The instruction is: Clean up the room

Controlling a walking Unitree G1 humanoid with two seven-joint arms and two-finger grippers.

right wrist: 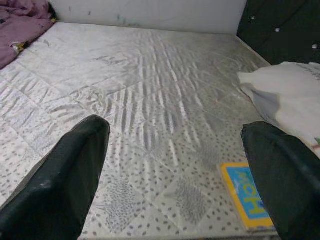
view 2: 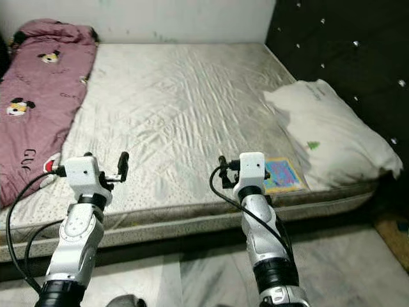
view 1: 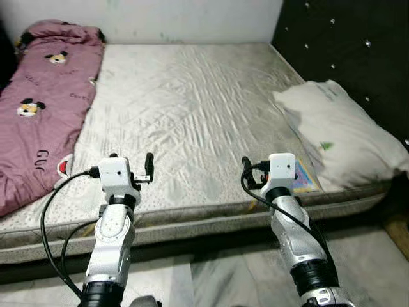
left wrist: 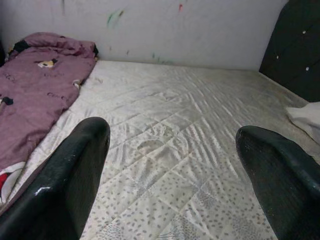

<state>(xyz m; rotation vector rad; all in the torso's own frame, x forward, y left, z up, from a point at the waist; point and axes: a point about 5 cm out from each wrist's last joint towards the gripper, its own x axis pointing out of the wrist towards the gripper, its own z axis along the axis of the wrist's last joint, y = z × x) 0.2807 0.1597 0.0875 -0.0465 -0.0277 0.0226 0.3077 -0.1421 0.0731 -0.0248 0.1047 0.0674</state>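
**Both grippers spread and unloaded over the near edge of the mattress**

Left gripper (view 1: 131, 167): fingers wide apart, nothing between them, held over the near edge of the mattress (view 1: 192, 121). In the left wrist view, the two black fingers (left wrist: 65, 185) frame bare quilted fabric. Right gripper (view 1: 246, 173): fingers likewise apart and holding nothing, also at the near edge, just beside the label (view 2: 282, 174).

Mattress: bare, pale grey-white, quilted in a diamond pattern with small dark speckles toward the near edge; surface wrinkled across the middle. It lies against a white wall (left wrist: 175, 30) marked with faint smudges of colour.

Blanket (view 1: 38, 109): mauve-pink, printed with cartoon mouse heads and lettering, lying crumpled in a long strip along the robot's left side of the mattress, reaching from the wall to the near edge.

Pillow (view 1: 339, 134): white, slightly creased, at the right side against the black tufted headboard (view 1: 358, 45); small green mark on its near side.

Label: bright blue and yellow rectangle on the mattress, near corner, just beside the pillow.

Floor (view 1: 211, 281): pale marbled tile below the bed edge.
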